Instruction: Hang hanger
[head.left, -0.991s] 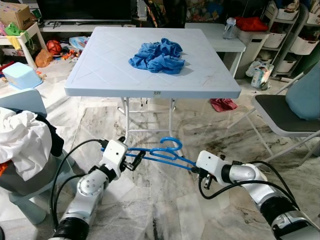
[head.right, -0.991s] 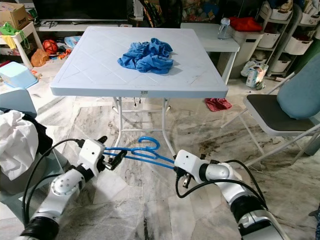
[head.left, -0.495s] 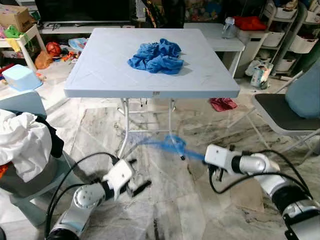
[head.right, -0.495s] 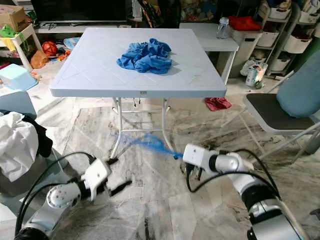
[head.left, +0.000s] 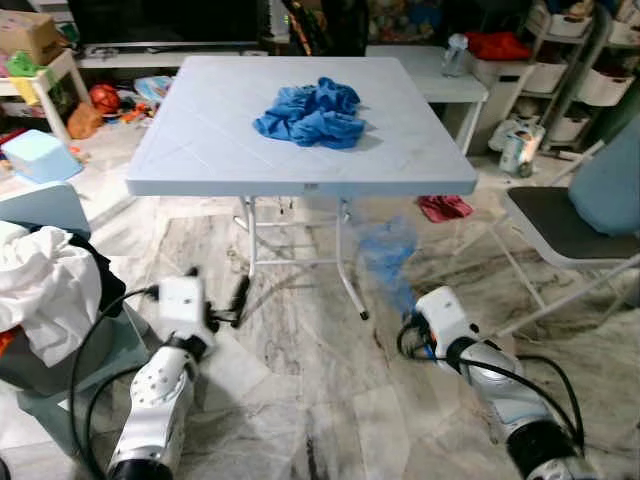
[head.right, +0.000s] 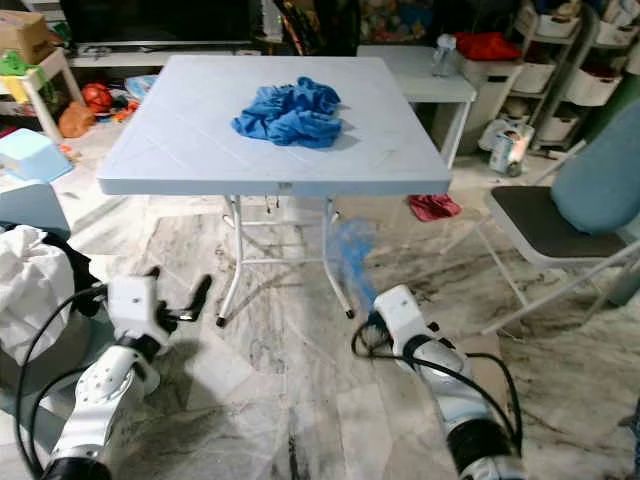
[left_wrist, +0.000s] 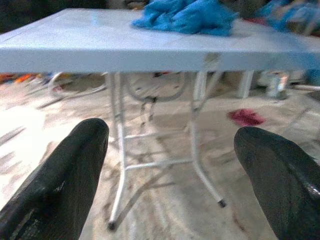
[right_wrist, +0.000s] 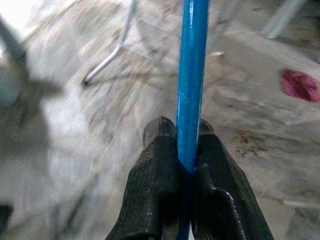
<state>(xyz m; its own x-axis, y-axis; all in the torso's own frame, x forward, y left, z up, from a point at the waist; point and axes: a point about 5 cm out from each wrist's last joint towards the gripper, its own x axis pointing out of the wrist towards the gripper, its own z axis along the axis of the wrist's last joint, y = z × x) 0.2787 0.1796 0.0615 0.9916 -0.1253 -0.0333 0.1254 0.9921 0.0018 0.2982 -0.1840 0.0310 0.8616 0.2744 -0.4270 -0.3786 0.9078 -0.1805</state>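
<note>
Right wrist view gives me the clearest read: my right gripper has its two black fingers pinched tight on a blue hanger, the blue bar running straight out from between them over the marble floor. From the head cameras, that hanger is a blue smear rising from the right gripper, just in front of the near right leg of the folding table, so I can't make out its shape or which way the hook points. My left gripper is low on the left, out over the floor near the table's left legs, with its fingers spread wide and nothing between them; its wrist camera looks through the gap at the table's underside and white legs. On the tabletop lies a crumpled blue cloth, near the middle toward the far edge. A pile of white clothing sits on a stool at my left, a grey folding chair stands at my right, and a red rag lies on the floor beyond the table.
</note>
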